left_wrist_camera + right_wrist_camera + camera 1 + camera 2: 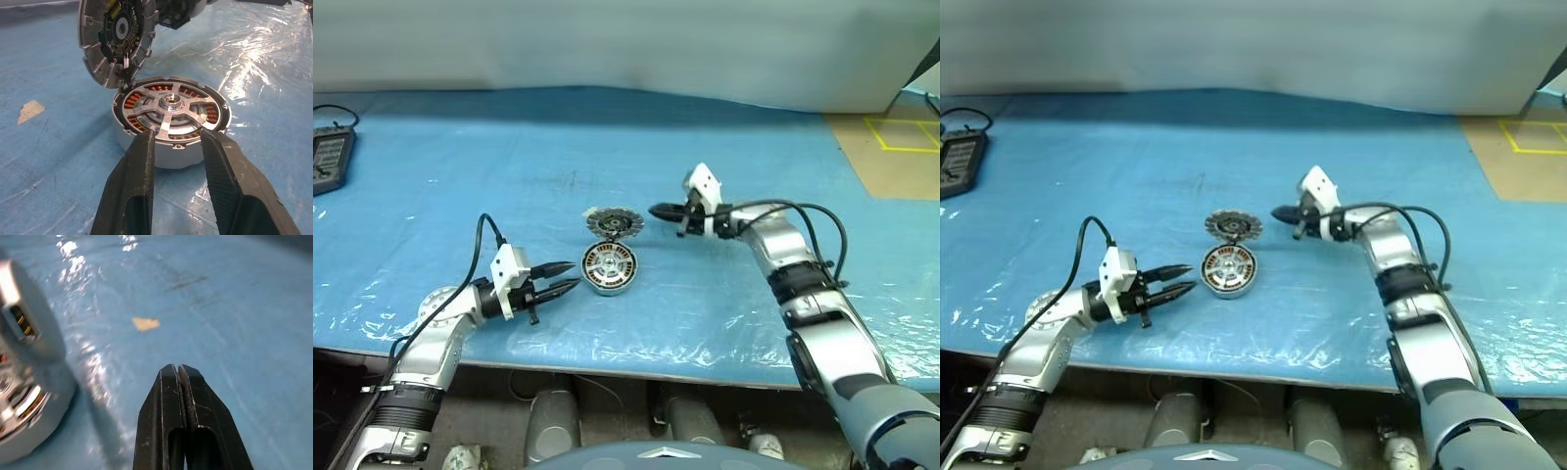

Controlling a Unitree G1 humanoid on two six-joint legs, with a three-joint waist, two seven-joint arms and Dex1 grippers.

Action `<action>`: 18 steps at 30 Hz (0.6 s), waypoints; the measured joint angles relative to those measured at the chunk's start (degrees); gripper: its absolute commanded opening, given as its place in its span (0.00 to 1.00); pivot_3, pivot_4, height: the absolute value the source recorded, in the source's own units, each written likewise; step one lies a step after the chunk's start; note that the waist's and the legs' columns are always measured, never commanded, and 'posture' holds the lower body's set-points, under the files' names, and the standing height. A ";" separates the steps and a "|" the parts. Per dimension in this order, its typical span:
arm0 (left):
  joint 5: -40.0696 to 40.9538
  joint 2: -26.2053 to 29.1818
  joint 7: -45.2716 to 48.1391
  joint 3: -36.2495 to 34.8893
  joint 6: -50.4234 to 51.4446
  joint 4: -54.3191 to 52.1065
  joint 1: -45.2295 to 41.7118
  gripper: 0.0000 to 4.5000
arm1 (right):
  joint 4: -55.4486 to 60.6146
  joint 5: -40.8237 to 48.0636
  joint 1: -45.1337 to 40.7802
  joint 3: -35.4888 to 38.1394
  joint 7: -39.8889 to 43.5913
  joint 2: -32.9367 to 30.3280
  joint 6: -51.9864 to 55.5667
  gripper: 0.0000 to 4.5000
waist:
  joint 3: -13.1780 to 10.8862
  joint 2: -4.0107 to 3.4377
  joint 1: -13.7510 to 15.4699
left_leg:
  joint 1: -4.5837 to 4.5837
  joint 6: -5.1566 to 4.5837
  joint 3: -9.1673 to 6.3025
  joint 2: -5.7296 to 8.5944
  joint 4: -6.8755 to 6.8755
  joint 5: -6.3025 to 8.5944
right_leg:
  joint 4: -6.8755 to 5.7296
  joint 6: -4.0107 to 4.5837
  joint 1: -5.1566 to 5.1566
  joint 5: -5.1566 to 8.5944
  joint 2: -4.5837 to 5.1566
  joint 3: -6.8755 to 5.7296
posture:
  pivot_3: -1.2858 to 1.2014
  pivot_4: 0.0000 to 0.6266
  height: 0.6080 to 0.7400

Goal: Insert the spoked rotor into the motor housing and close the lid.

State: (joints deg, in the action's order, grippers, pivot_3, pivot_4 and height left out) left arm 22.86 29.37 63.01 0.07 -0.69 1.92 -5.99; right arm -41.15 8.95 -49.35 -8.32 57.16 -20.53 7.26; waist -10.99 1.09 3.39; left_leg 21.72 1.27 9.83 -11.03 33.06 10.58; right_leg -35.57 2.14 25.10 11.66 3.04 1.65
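The motor housing (609,268) lies flat mid-table, copper windings ringing its silver hub. The spoked rotor (168,111) sits inside it, silver spokes over the windings. The lid (614,223) stands tilted with its ribbed face toward me, its lower edge resting on the housing's far rim. My left gripper (570,275) is open just left of the housing, its fingertips (146,142) at the near rim with nothing between them. My right gripper (656,210) is shut and empty, just right of the lid and apart from it.
A blue plastic sheet (460,206) covers the table. A black device with a cable (331,157) lies at the far left. A brown board with yellow tape (901,147) is at the far right. A small tan scrap (145,323) lies on the sheet.
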 measured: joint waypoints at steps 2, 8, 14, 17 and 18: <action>0.25 0.40 -0.08 -0.09 0.28 -0.63 0.23 0.34 | -2.46 0.03 -1.49 0.16 1.10 1.39 -1.15 0.00 | 0.00 0.00 0.17 | 0.04 -0.01 0.00 -0.01 0.00 0.00 | 0.00 0.02 0.02 0.01 0.00 -0.03 | 0.52 0.24 1.00; -0.03 2.21 -0.07 -0.76 0.42 -0.56 1.33 0.34 | 3.60 2.42 -0.32 -0.33 10.24 3.53 2.87 0.00 | 0.00 0.00 0.50 | 0.05 -0.02 -0.01 -0.07 0.00 0.00 | -0.06 0.04 0.05 0.02 -0.01 -0.06 | 0.52 0.24 1.00; -0.24 2.18 0.51 -0.88 -1.55 0.93 2.28 0.34 | 18.34 5.19 7.30 -2.22 14.38 3.09 11.28 0.00 | 0.00 0.00 0.62 | 0.02 -0.01 -0.01 -0.07 0.01 0.00 | -0.05 0.04 0.02 0.02 -0.01 -0.05 | 0.52 0.24 1.00; -0.40 1.73 0.63 -0.84 -2.73 2.88 2.38 0.34 | 23.09 5.86 9.94 -3.14 14.62 2.71 14.47 0.00 | 0.00 0.00 0.58 | -0.02 0.00 -0.01 -0.07 0.01 0.00 | -0.05 0.04 0.01 0.02 -0.01 -0.04 | 0.52 0.24 1.00; -0.43 1.58 0.72 -0.81 -3.10 3.30 2.36 0.34 | 23.81 5.91 10.45 -3.46 14.61 2.69 15.04 0.00 | 0.00 0.00 0.56 | -0.03 0.00 -0.01 -0.08 0.00 0.00 | -0.05 0.03 0.01 0.02 -0.01 -0.04 | 0.52 0.24 1.00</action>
State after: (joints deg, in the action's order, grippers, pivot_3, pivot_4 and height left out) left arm 22.43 30.96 63.73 -0.74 -3.79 5.21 -3.62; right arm -17.34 14.87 -38.90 -11.78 71.77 -17.83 22.30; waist -10.99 1.09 3.95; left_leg 21.69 1.27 9.82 -11.11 33.06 10.58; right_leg -35.62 2.17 25.10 11.68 3.03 1.61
